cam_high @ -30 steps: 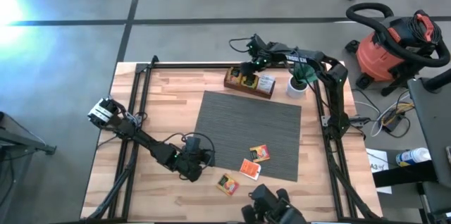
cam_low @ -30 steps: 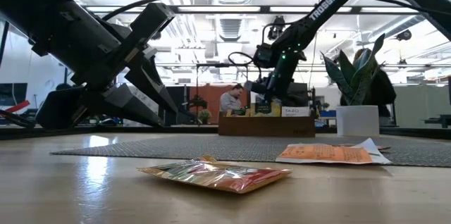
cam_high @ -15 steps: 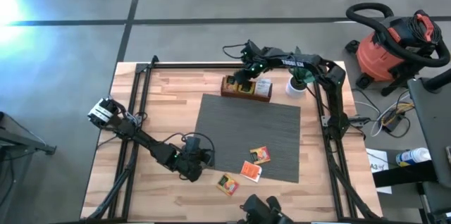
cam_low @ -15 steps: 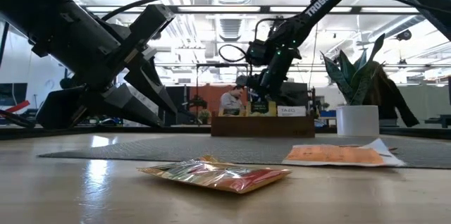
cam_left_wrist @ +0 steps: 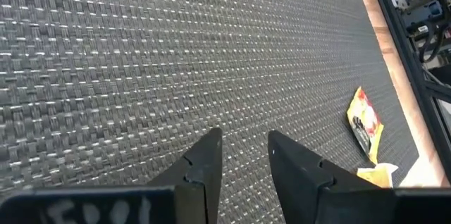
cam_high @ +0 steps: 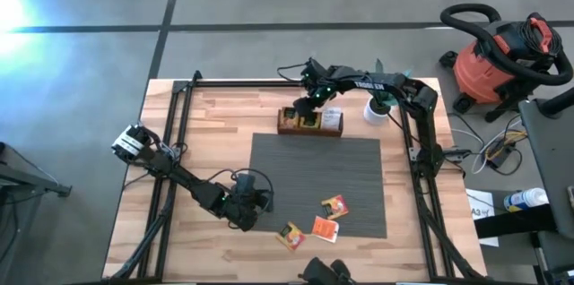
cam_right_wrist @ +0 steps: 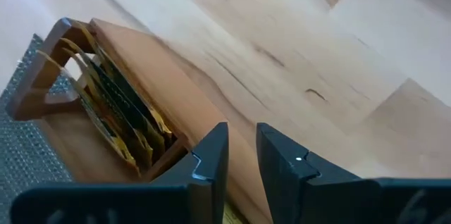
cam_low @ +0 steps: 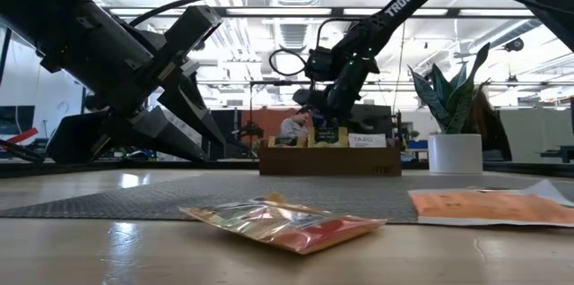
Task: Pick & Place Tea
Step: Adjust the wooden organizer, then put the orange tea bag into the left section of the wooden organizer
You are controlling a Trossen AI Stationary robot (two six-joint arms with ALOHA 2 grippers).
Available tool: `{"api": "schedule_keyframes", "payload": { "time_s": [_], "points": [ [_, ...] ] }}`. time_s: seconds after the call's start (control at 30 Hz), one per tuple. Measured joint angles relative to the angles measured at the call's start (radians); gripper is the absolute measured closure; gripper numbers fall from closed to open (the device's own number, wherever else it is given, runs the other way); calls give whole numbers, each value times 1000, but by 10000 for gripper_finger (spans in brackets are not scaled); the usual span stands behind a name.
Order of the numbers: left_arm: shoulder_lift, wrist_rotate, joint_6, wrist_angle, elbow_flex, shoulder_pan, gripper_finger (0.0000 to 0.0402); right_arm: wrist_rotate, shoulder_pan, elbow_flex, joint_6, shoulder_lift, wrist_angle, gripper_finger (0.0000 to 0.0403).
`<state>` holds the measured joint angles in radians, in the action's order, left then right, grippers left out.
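Tea upright, edge-on in tray

Right pincer hides part of wooden tray; sachet at low view's 4 o'clock cut by edge.

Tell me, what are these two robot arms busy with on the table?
They are sorting tea sachets. The right end effector is at the wooden tray at the far edge of the grey mat, just behind the sachets standing in it, its fingers slightly apart and empty. The left end effector waits low by the mat's near left corner, holding nothing. Three loose sachets lie near the front edge: a yellow-and-red one on the bare wood, and another like it and an orange one on the mat.
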<state>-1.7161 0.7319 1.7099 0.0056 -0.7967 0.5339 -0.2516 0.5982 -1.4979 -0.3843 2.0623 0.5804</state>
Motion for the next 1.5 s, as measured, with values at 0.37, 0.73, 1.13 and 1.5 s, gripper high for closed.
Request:
{"api": "schedule_keyframes", "payload": {
  "time_s": [0.37,0.73,1.13,1.5],
  "points": [
    [0,0,-14,0,0,0,291,16,-7,2,59,-56,-78,335],
    [0,-1,-52,-2,11,-5,291,356,-107,11,119,-311,-120,338],
    [0,-150,-196,151,100,-42,291,313,-443,188,42,-433,11,339],
    [6,-311,-410,346,193,-43,291,304,-681,293,-227,-426,-147,344]
  ]
}}
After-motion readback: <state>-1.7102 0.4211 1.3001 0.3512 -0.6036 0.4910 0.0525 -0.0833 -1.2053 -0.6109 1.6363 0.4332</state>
